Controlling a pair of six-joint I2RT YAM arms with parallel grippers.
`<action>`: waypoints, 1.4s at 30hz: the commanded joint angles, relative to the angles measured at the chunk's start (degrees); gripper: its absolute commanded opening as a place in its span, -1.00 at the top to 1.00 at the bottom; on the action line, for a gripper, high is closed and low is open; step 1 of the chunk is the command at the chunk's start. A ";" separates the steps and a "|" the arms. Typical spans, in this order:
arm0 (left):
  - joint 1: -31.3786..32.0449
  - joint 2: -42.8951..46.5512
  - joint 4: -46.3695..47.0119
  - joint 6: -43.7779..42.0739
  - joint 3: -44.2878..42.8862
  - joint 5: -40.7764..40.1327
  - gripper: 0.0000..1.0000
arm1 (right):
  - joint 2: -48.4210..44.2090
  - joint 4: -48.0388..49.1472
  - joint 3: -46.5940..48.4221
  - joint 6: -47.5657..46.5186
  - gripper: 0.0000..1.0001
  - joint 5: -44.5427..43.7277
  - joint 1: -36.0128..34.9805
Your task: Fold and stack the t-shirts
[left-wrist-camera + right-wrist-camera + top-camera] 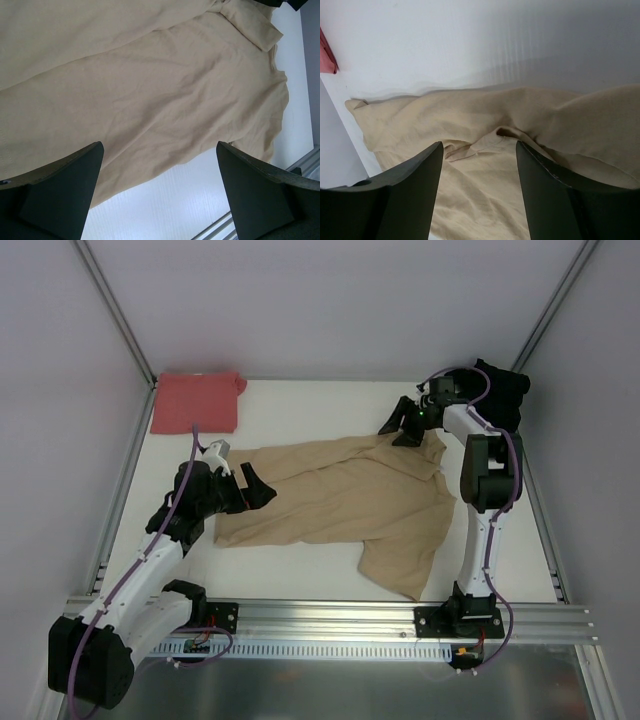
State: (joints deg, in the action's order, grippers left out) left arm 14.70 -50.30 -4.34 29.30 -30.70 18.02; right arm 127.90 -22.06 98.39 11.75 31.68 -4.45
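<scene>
left gripper (258, 487) jaws spread, empty, high over tan shirt (350, 502) at its left edge. right gripper (403, 427) also spread, empty, at the far collar edge. tan shirt rumpled mid-table (300, 580). salmon shirt (197, 400) folded in far-left corner. black shirt (506, 390) far right, behind the bent right arm (488, 475).

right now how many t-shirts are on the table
3: a folded salmon-red cloth t-shirt in the far left corner, a tan-beige cloth t-shirt spread mid-table, a black cloth one far right, partly hidden behind the right arm.
</scene>
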 commanded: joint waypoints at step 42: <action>0.59 2.67 -0.85 -1.79 1.61 -0.09 -0.98 | 3.15 -2.19 0.58 -1.38 0.64 -2.41 -0.21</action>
State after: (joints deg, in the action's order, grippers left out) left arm 14.70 -48.69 -6.39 28.95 -30.00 17.98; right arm 130.04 -23.42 98.15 10.44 30.30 -4.43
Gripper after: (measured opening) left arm 0.987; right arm 0.212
